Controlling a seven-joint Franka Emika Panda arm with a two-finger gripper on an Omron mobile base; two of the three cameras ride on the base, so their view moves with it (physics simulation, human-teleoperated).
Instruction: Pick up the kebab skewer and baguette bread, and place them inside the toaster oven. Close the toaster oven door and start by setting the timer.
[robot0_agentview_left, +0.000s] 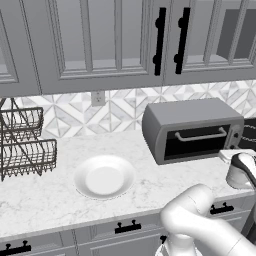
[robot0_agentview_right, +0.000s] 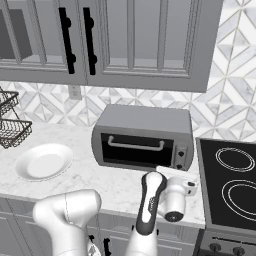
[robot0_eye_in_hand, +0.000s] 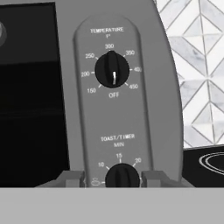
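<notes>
**Timer knob between the fingers, grip not yet sure**

Kitchen counter of pale marble, and the claw (robot0_eye_in_hand: 122, 177) sits hard up against the oven's control strip. Nearest, its two fingertips (robot0_eye_in_hand: 72, 178) flank the timer knob (robot0_eye_in_hand: 122, 176), one either side, partly spread; whether they actually press on the knob I cannot tell. Just above the claw is the temperature dial (robot0_eye_in_hand: 112, 70), its pointer at OFF. Beside the claw, on the far side of the strip, the door (robot0_agentview_right: 135, 146) is up and shut, its bar handle (robot0_agentview_right: 136, 145) across the dark glass. Skewer and baguette cannot be made out through that glass, so whether they are inside is unconfirmed. Farther off from the claw, a white plate (robot0_agentview_left: 104, 177) lies bare on the counter, with a wire rack (robot0_agentview_left: 26, 145) beyond it; on the other side of the oven (robot0_agentview_left: 192, 129) is a black cooktop (robot0_agentview_right: 231, 187).

Risks, as I judge them: a loose hold would let the fingers slide round the knob without turning it, leaving the timer unset. An off-centre hold could skid off or shove the oven back. Drifting upward would catch the temperature dial instead.
</notes>
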